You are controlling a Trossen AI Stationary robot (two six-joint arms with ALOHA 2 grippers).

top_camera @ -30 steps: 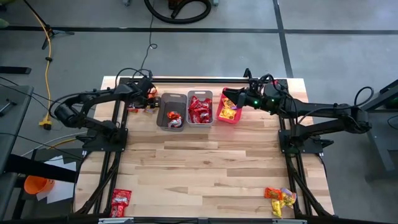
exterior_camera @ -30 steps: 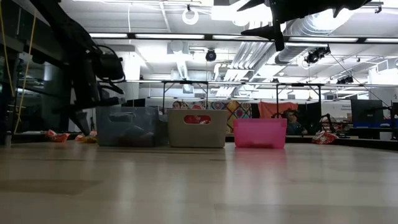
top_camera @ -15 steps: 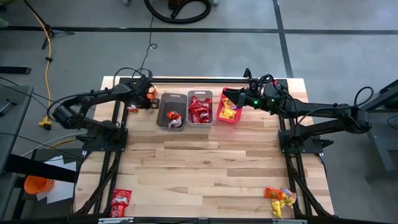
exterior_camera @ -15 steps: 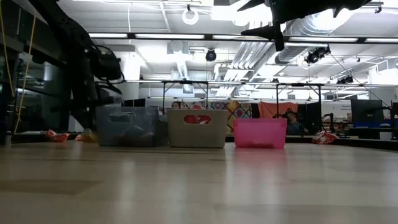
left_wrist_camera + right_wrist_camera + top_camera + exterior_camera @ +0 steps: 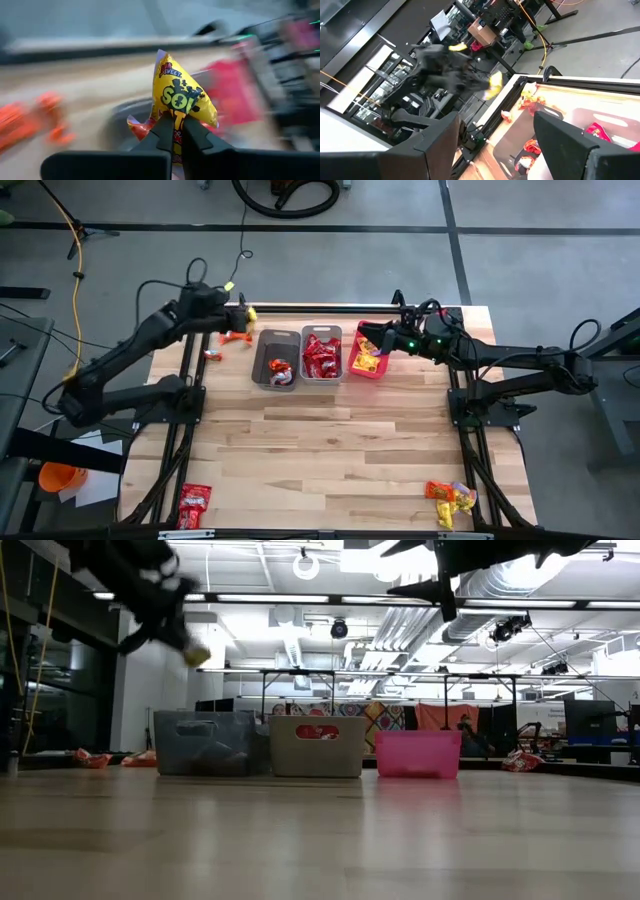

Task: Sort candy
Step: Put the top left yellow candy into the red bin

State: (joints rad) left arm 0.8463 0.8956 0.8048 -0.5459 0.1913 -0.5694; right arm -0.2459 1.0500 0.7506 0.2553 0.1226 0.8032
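My left gripper [image 5: 243, 312] is raised over the table's far left corner, shut on a yellow candy packet [image 5: 182, 97]; the low view shows that packet [image 5: 197, 656] high above the table. Loose orange and red candy [image 5: 235, 337] lies on the table under it. A brown bin [image 5: 277, 358], a grey bin [image 5: 322, 353] and a pink bin [image 5: 368, 352] stand in a row at the far middle, each holding candy. My right gripper [image 5: 385, 345] hovers open above the pink bin, empty. My left gripper pinches one end of the yellow packet [image 5: 176, 124] between its two fingers [image 5: 165, 132]. The fingers slant downward toward the bins. The packet sticks out beyond the fingertips, lifted clear of the table and the bins.
More candy lies at the near left corner [image 5: 194, 505] and the near right corner [image 5: 450, 502]. The wooden table [image 5: 330, 440] is bare between these piles and the bins. Black arm mounts [image 5: 480, 405] stand at both sides.
My left gripper has taken hold of a yellow candy from the far-left pile. It has risen steeply and tipped up from pointing down, lifting the packet clear of the table. My right arm has kept still.
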